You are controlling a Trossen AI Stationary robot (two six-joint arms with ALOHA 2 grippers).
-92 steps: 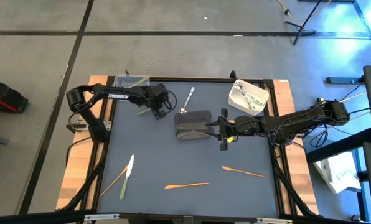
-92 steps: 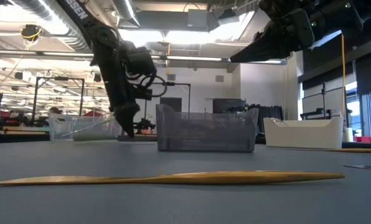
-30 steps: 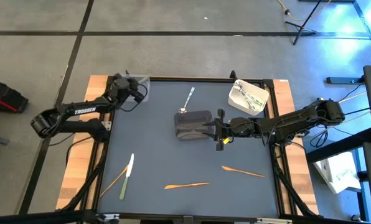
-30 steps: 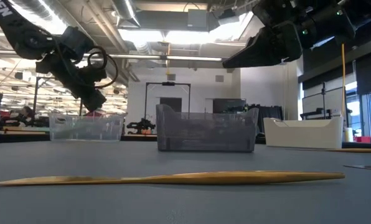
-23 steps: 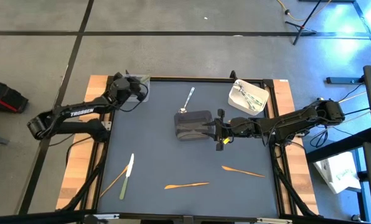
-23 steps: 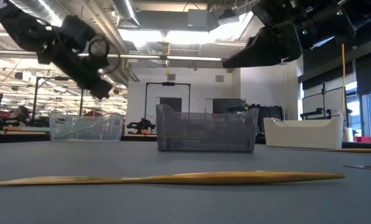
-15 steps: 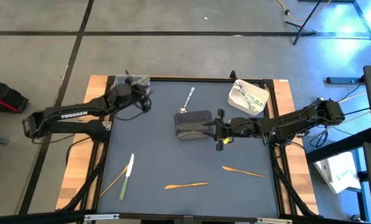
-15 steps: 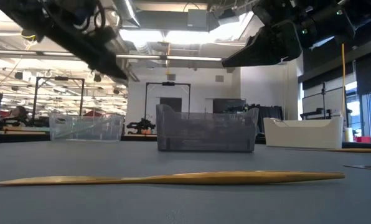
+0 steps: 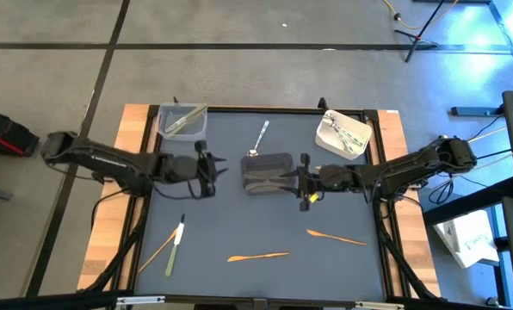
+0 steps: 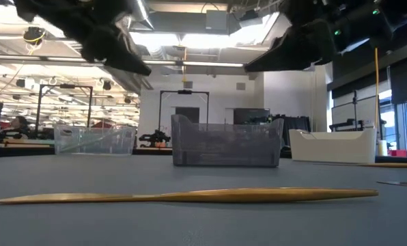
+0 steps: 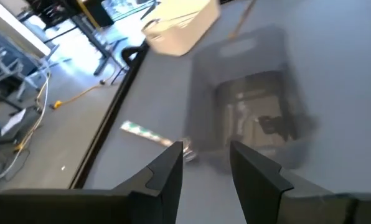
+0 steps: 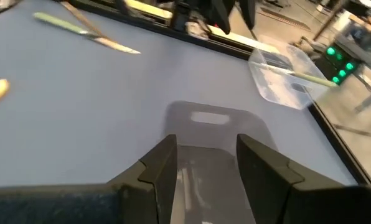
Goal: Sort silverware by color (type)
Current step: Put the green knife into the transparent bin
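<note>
- Since a second ago the left arm has swung away from the clear bin (image 9: 182, 121) at the table's far left corner, and the left gripper (image 9: 210, 169) now hangs over the mat just left of the dark grey bin (image 9: 266, 173); an olive-green utensil (image 9: 186, 120) now lies in the clear bin.
- Silverware on the open mat: a silver spoon (image 9: 261, 135) just behind the grey bin, an olive and white knife (image 9: 175, 244) beside a tan stick (image 9: 157, 253) near the front left, and two orange utensils, one (image 9: 257, 256) front centre and one (image 9: 335, 237) to its right.
- More silverware lies in the white tray (image 9: 344, 131) at the far right corner.
- Left gripper: fingers (image 11: 168, 175) stand a little apart with nothing between them.
- Right gripper (image 9: 304, 182): at the grey bin's right edge, above it; fingers (image 12: 161, 167) spread apart, holding nothing.
- Open room: the mat's (image 9: 239, 215) middle between the bins and the front utensils lies bare, as does its left side behind the knife.
</note>
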